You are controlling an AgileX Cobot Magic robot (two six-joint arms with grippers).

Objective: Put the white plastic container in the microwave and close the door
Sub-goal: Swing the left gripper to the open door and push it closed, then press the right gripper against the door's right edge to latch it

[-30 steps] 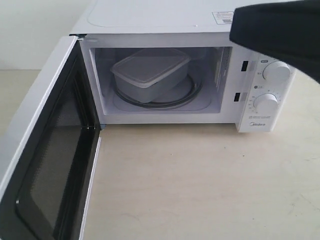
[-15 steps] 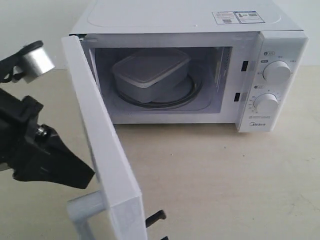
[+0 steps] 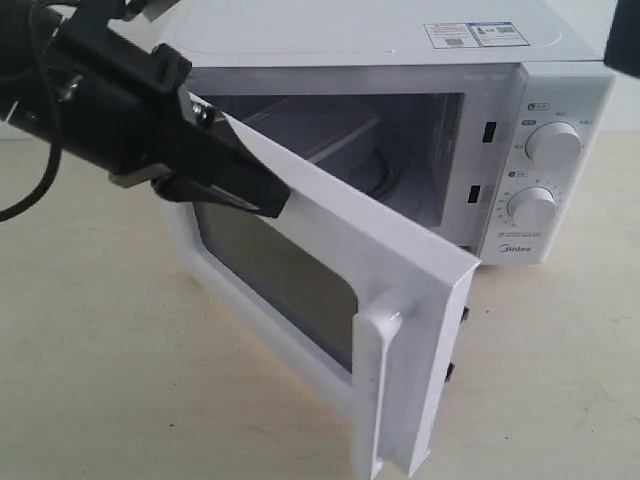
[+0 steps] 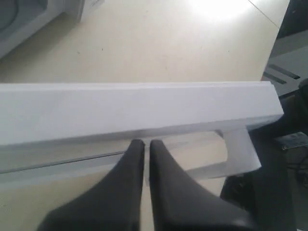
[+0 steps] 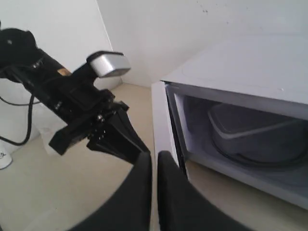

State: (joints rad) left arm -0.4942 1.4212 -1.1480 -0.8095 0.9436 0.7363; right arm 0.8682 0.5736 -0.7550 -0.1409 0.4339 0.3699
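Note:
The white microwave (image 3: 540,150) stands with its door (image 3: 320,265) swung about halfway in; the dark window and vertical bar handle (image 3: 385,375) face outward. The white plastic container (image 3: 335,125) rests inside on the turntable, mostly hidden behind the door, and shows more fully in the right wrist view (image 5: 255,127). My left gripper (image 3: 270,203) is shut, its tips against the door's outer face near the top edge (image 4: 139,108); nothing is held between the left gripper's (image 4: 144,143) fingers. My right gripper (image 5: 154,155) is shut and empty, hovering off the microwave's knob side.
The microwave sits on a beige tabletop (image 3: 100,350). Its two knobs (image 3: 552,143) are on the right panel. A dark piece of the right arm (image 3: 625,35) pokes in at the top right corner. The left arm's black body and cable (image 3: 60,100) hang at the left.
The door has swung from wide open to about half shut. My left arm has risen and moved right, pressing on the door. The right arm has come partly into the exterior view.

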